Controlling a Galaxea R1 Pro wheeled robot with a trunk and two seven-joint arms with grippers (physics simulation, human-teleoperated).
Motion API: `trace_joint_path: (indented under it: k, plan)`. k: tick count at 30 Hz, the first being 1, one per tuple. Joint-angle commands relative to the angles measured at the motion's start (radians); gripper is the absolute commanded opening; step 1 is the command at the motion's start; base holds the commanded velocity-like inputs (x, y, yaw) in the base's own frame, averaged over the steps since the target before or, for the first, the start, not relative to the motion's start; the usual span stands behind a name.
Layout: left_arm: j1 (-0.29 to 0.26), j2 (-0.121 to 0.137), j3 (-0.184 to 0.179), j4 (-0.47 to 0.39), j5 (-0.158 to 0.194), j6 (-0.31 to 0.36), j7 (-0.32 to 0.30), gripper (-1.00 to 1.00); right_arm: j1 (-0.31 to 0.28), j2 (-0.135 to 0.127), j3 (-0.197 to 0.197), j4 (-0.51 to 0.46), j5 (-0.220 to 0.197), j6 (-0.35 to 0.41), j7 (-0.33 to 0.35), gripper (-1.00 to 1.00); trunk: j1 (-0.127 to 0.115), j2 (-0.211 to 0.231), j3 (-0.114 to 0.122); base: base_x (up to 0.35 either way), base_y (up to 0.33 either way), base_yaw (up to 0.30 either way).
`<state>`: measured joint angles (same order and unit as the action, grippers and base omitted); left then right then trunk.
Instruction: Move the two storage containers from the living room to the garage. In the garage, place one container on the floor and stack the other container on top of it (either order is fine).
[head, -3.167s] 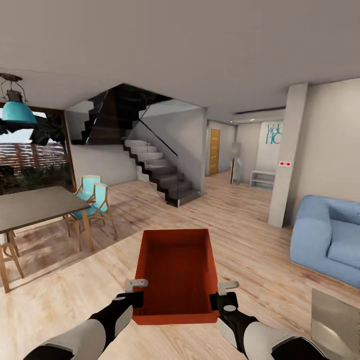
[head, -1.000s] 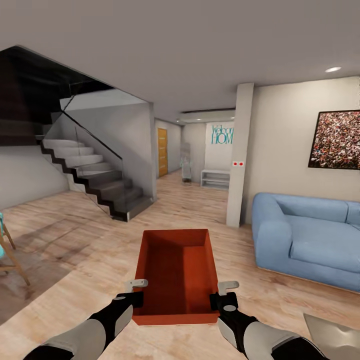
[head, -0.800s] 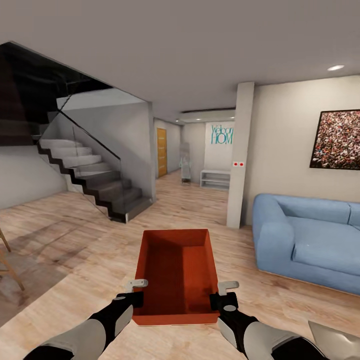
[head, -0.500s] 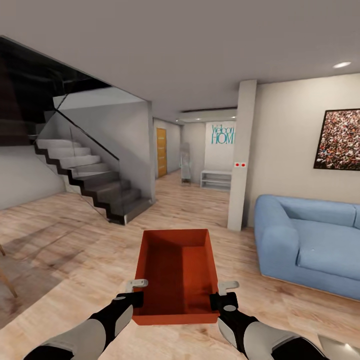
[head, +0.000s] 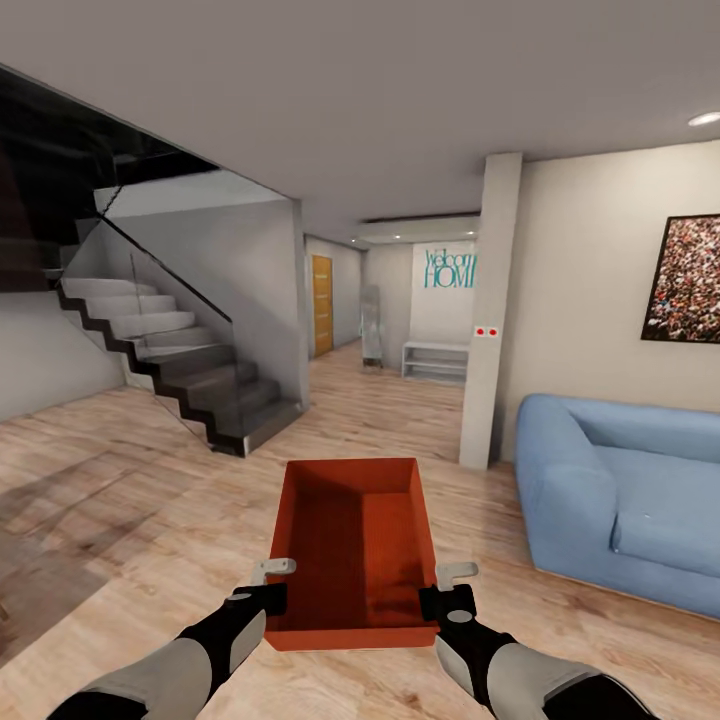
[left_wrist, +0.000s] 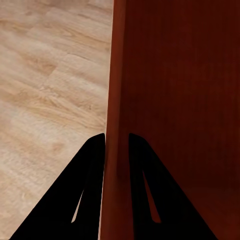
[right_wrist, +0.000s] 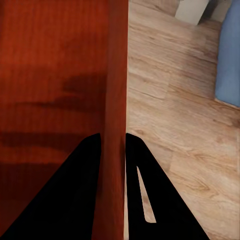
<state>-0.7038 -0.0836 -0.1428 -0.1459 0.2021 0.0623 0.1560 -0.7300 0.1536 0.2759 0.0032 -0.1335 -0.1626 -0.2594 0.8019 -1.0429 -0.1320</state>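
The left gripper (left_wrist: 116, 145) is gripping the left wall of a storage container (head: 355, 545), its two dark jaws sitting one on each side of the thin wall, pressed close against it. The right gripper (right_wrist: 113, 142) is doing the same on the right wall, one jaw inside the bin and one outside. From the head view, the left gripper (head: 272, 583) and the right gripper (head: 447, 588) are both clamping near the bin's near corners, with the black and grey forearms reaching in from the near edge.

The storage container is a red-orange rectangular bin with no lid, plain straight walls and a flat bottom with nothing in it. It is being held level in front of the robot, above the wood floor (head: 150, 520), its long side pointing away. Soft darker shadows are lying across its inside bottom (right_wrist: 55, 95).

The setting is the living room, with light wood planks underfoot. A blue sofa (head: 630, 500) is standing to the right, just beyond a white pillar (head: 490, 310). A staircase (head: 170, 365) with dark steps and a glass rail is rising at the left. Far ahead, a hallway is leading to an orange-brown door (head: 320, 305) and a low white shelf (head: 435, 360). A framed speckled picture (head: 688, 280) is hanging on the right wall above the sofa.
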Motion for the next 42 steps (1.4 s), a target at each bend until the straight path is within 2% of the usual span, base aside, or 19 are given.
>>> trace_joint_path:
  k: [1,42]
  plan:
    - [-0.001,0.072,0.059,-0.006,-0.015,-0.001,0.013,-1.0,0.0,0.001,-0.041,0.001,-0.004,0.0,0.009,-1.0,0.001,-0.001,-0.001,0.324,0.0,0.0]
    - [-0.002,0.073,0.059,-0.011,-0.015,-0.001,0.013,-1.0,0.0,0.0,-0.041,0.001,-0.003,-0.002,0.007,-1.0,0.001,-0.001,-0.001,0.324,0.0,0.0]
